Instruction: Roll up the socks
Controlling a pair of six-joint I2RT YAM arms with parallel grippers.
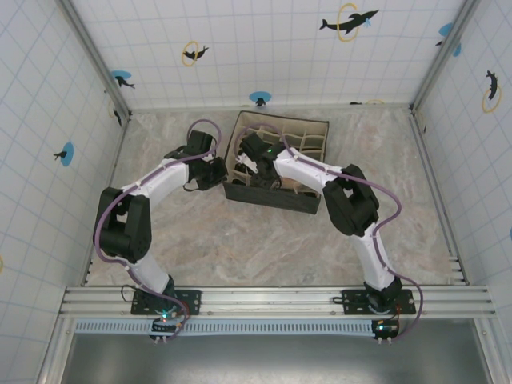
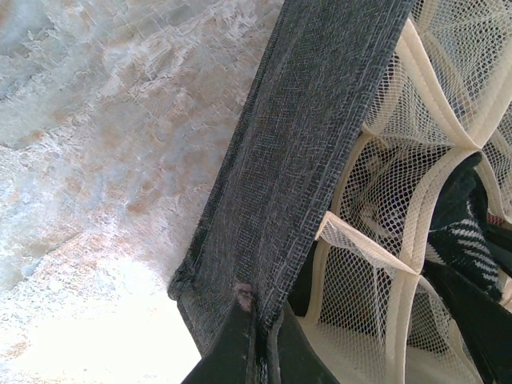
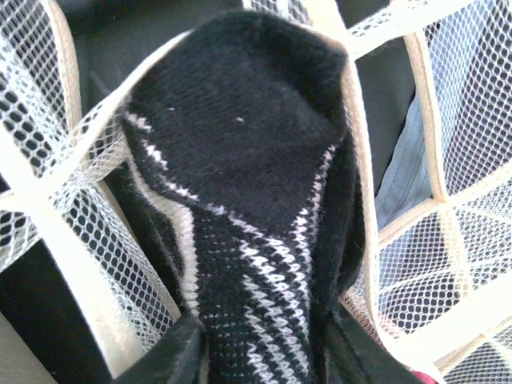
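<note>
A black sock with grey-white stripes (image 3: 240,136), bundled up, sits pushed into one mesh cell of the fabric organizer box (image 3: 56,240). My right gripper (image 3: 260,352) reaches down into that cell, a finger on each side of the bundle and pressed against it. From the left wrist view the same sock (image 2: 460,232) shows through the netting. My left gripper (image 2: 260,320) is shut on the organizer's dark outer wall (image 2: 320,144) at its rim. From above, the left gripper (image 1: 210,172) is at the box's left side and the right gripper (image 1: 252,164) is over its left cells.
The organizer (image 1: 276,200) stands mid-table, with cream mesh dividers (image 2: 400,240) forming several cells. Marbled tabletop (image 1: 264,240) lies open in front of it and to both sides. Tiled walls (image 1: 48,120) enclose the table.
</note>
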